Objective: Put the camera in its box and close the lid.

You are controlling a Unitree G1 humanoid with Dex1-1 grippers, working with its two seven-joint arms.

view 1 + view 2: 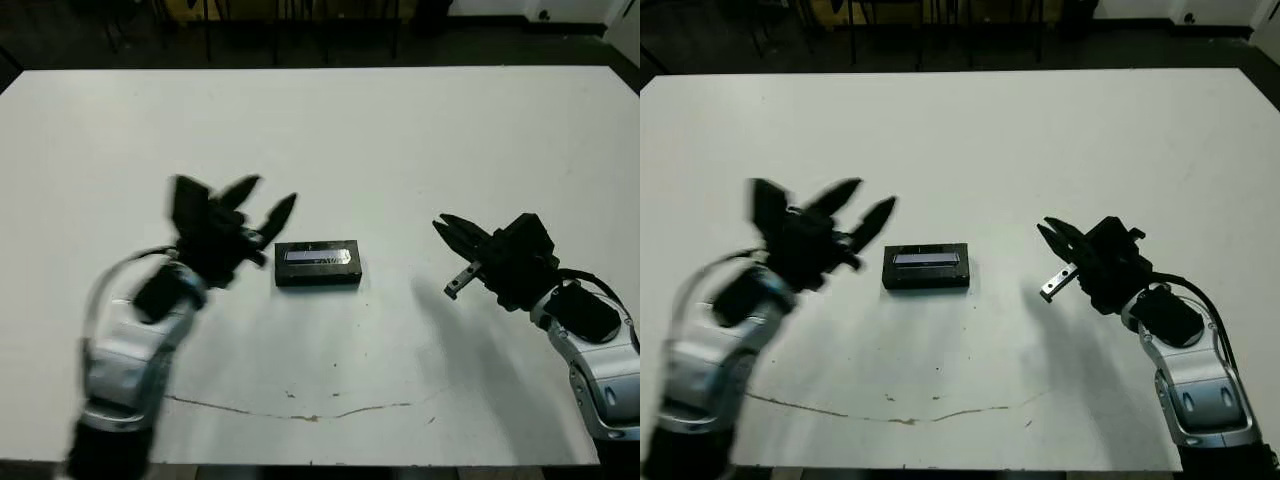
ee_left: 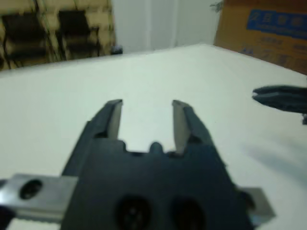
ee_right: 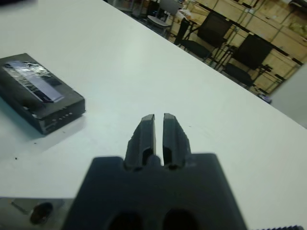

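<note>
- The box point(image 1: 318, 264) sat closed near the middle of the white counter point(image 1: 400, 150), lying flat with its long side across the view.
- The lid point(image 3: 33, 82) was on top of it, its shiny silvery-purple patch facing up; from the right wrist view the black side wall showed a row of small pale marks.
- The camera could not be seen anywhere; with the lid on, nothing of the inside showed.
- The left hand point(image 1: 262, 203) was raised just beside the box, on its left, not touching it. Its two black fingers point(image 2: 112, 117) were spread apart with nothing between them, and it looked blurred in both head views.
- The right hand point(image 1: 1050, 232) hung well apart from the box on the other side, fingers pointing past its far side. Those fingers point(image 3: 146, 132) were pressed almost together with only a thin slit between them, holding nothing.
- A thin brownish crack or scratch point(image 1: 300, 412) ran across the counter near its front edge.
- Beyond the far edge there were dark chairs point(image 3: 249, 52) and stacked cardboard boxes point(image 2: 266, 28).
</note>
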